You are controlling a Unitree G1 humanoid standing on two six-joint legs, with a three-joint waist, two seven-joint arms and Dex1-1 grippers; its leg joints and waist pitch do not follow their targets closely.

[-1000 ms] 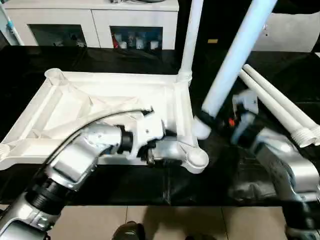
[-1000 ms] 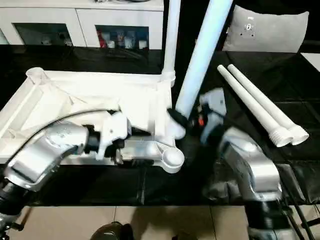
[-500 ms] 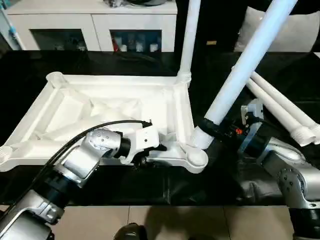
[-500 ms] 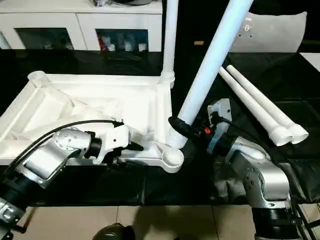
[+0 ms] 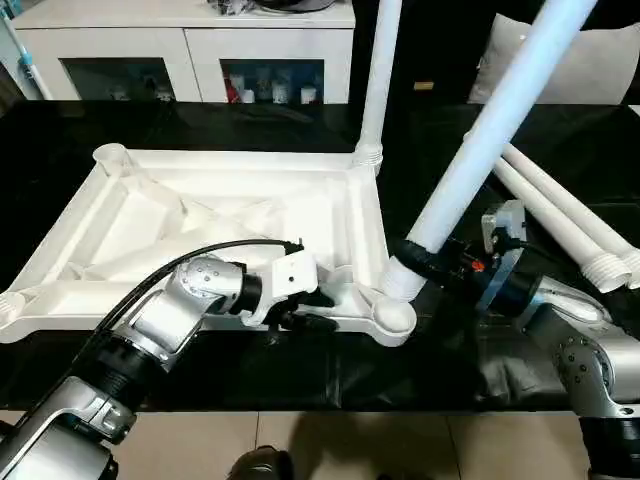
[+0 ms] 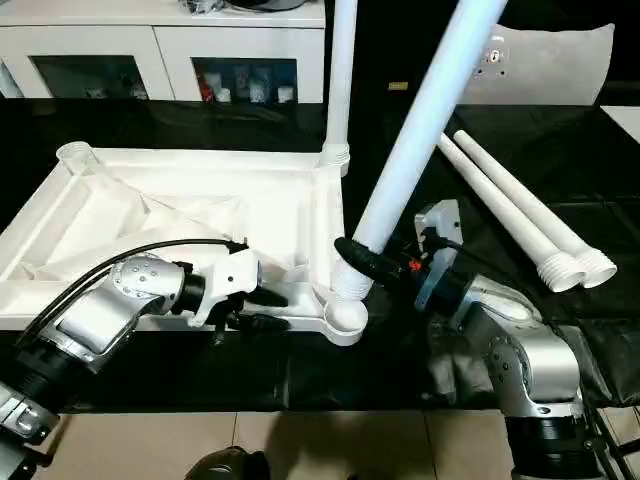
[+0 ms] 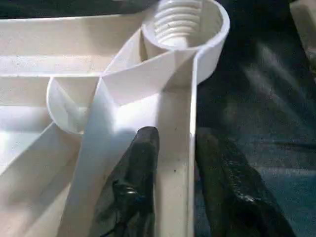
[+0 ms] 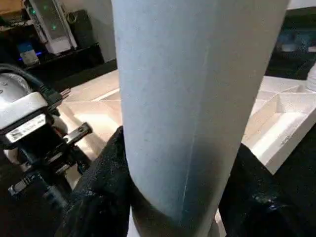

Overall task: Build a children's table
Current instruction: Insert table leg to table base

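Observation:
The children's table top lies upside down, ribs up, on the black work table. One white leg stands upright in the far right corner socket. A second leg leans right, its threaded end beside the near right socket. My right gripper is shut on this leg just above its collar, black fingers on both sides. Straddling the top's near rim wall close to that socket, my left gripper is shut on it. Two more legs lie at the right.
A white glass-door cabinet stands behind the work table. A pale cushion-like object sits at the back right. The black table's front edge runs just below my arms, with tiled floor beneath.
My left gripper's fingers have closed in on the near rim wall. The leg in my right gripper has moved sideways a little beside the near right socket. The camera has shifted a little.

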